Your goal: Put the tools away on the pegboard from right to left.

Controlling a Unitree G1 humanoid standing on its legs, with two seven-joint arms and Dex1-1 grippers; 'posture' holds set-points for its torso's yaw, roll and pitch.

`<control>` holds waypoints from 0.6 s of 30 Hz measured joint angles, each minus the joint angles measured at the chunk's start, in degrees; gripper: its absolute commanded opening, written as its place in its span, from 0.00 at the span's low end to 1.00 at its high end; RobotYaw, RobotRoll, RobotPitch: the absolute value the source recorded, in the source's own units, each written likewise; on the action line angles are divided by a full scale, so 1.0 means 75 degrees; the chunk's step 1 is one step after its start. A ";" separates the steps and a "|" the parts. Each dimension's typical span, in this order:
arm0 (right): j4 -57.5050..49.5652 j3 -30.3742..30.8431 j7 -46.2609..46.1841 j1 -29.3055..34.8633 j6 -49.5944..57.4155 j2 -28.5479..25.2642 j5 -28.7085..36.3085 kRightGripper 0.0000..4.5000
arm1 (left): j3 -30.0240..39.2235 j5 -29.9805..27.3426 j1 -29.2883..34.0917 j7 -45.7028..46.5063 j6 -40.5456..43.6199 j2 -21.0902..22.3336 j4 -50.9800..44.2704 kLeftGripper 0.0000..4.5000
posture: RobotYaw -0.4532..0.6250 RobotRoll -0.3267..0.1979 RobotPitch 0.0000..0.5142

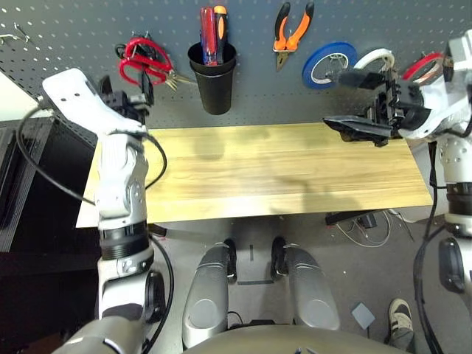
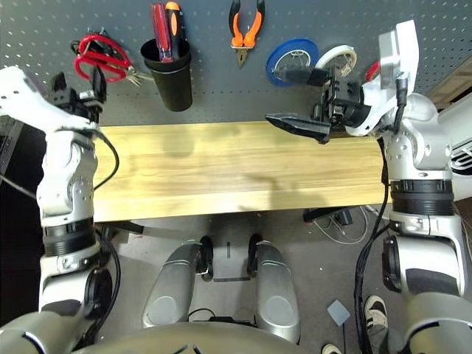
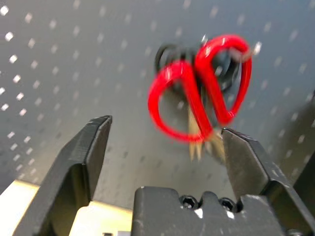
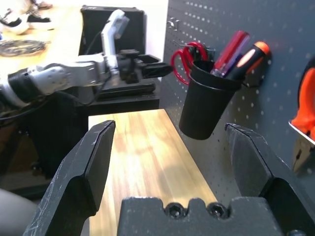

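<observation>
- The pegboard (image 1: 243, 103), a dark grey panel dotted with small holes, stands upright along the far edge of the wooden worktop (image 1: 258, 173).
- The red-handled scissors (image 1: 144, 60) hang on the pegboard above the worktop's far left corner, over a pair with black handles (image 3: 170, 54).
- Next along, a black cup (image 1: 214, 77) hangs on the board and holds the slim red-handled screwdriver (image 1: 208, 33) beside an orange-and-black handled tool (image 1: 220, 29).
- The orange-and-black-handled pliers (image 1: 293, 31) hang further right, nose down.
- Then come a blue tape roll (image 1: 329, 64), a white tape roll (image 1: 374, 63) and, partly hidden by the right arm, the thin red tape ring (image 1: 422, 65) above the far right corner.
- The left gripper (image 3: 165, 142) hangs just below and in front of the red-handled scissors, its fingers spread wide with nothing between them.
- The right gripper (image 1: 361, 103) hovers over the worktop's far right corner, pointing left along the board, fingers wide apart and empty.
</observation>
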 measured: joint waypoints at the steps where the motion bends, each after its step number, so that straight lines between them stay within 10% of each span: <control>1: -0.0023 -0.0004 -0.0103 0.0153 -0.0027 0.0088 -0.0008 1.00 | 0.0000 0.0000 0.0182 -0.0011 0.0056 0.0000 -0.0114 0.99 | 0.36 0.62 0.41; 18: 0.1565 -0.0191 -0.3775 0.1486 -0.1753 0.1008 -0.1984 1.00 | -0.0671 0.0293 0.1362 -0.1553 -0.1242 0.0239 0.1343 0.99 | 0.35 0.62 0.41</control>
